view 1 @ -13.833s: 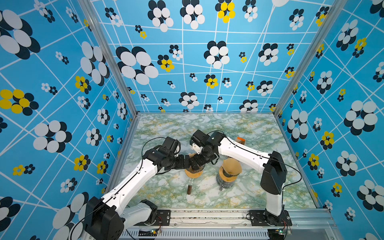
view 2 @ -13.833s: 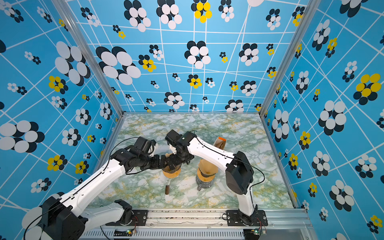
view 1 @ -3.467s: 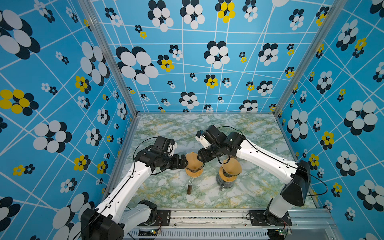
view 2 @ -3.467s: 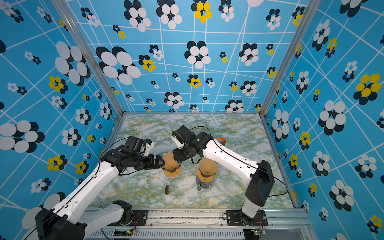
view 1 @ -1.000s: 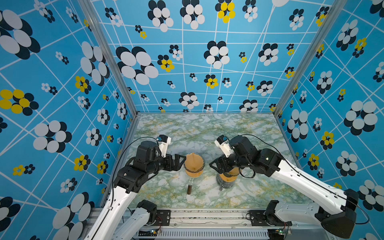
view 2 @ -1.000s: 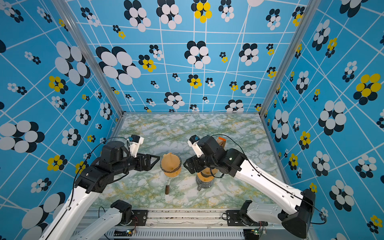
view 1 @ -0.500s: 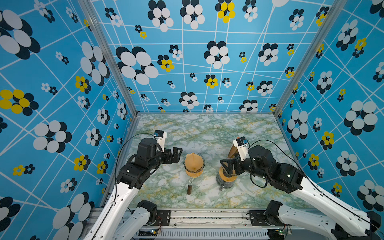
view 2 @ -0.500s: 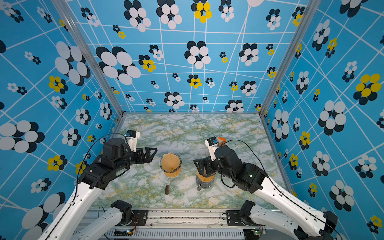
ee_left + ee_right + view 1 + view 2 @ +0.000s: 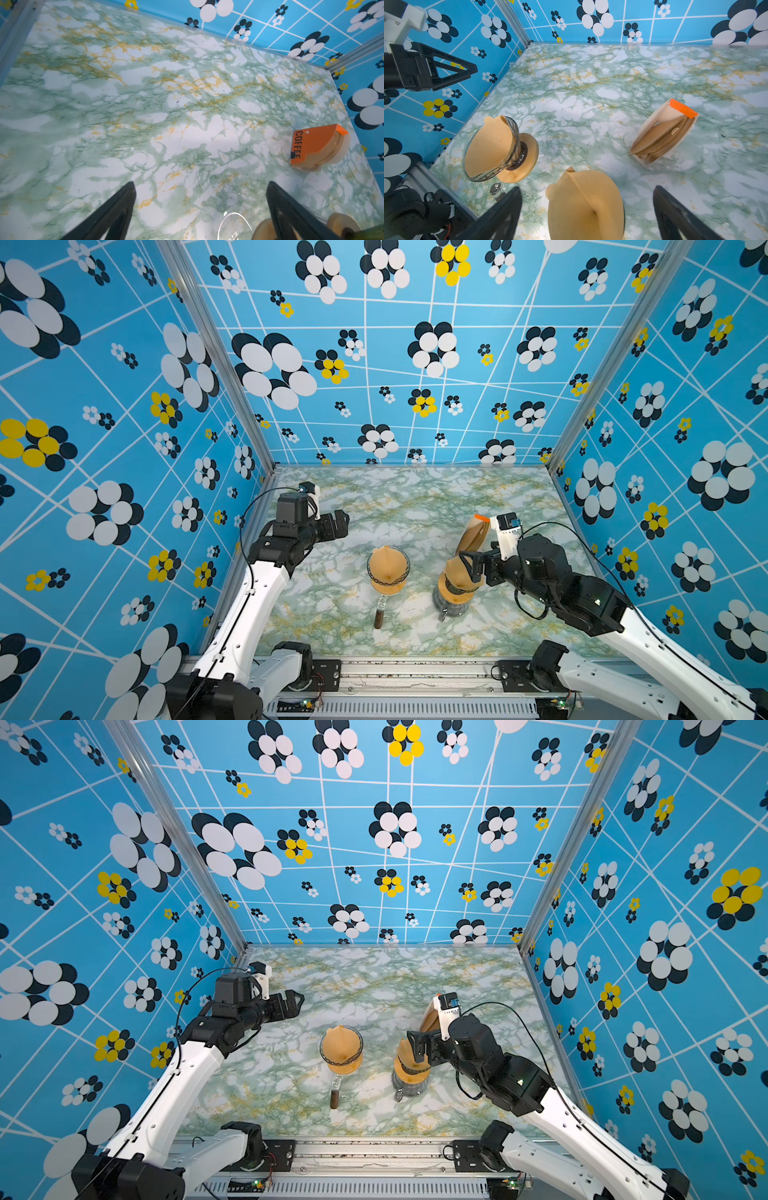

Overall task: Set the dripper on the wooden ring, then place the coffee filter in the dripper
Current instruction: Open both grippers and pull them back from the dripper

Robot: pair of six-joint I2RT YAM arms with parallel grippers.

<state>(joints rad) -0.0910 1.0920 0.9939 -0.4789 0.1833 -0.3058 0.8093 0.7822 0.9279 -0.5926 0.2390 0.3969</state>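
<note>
Midway between the two sets of jaws, on the green marbled table (image 9: 419, 497), stands the glass dripper (image 9: 388, 572) with its wooden collar (image 9: 522, 160). The brown coffee filter (image 9: 387, 563) sits opened out inside the cone, lining the glass, with its small tab poking just above the rim. A slim handle (image 9: 379, 616) with a dark brown grip runs out from under the dripper, away from both jaws.

The left jaws are spread wide and hold nothing; in the top views their black fingers (image 9: 112, 212) hang over bare table, well apart from the dripper.

The right jaws are likewise spread wide and empty. In the right wrist view a second filter (image 9: 585, 203) lies in the gap between their fingers, with clear table showing on either side of it, so neither finger touches it. In a top view this filter rests on a greyish glass base (image 9: 452, 608), near the dripper but apart from it. Beyond the right jaws a pack of filters (image 9: 664, 133) with an orange label (image 9: 683, 109) leans on the table; the label reads COFFEE in the left wrist view
</note>
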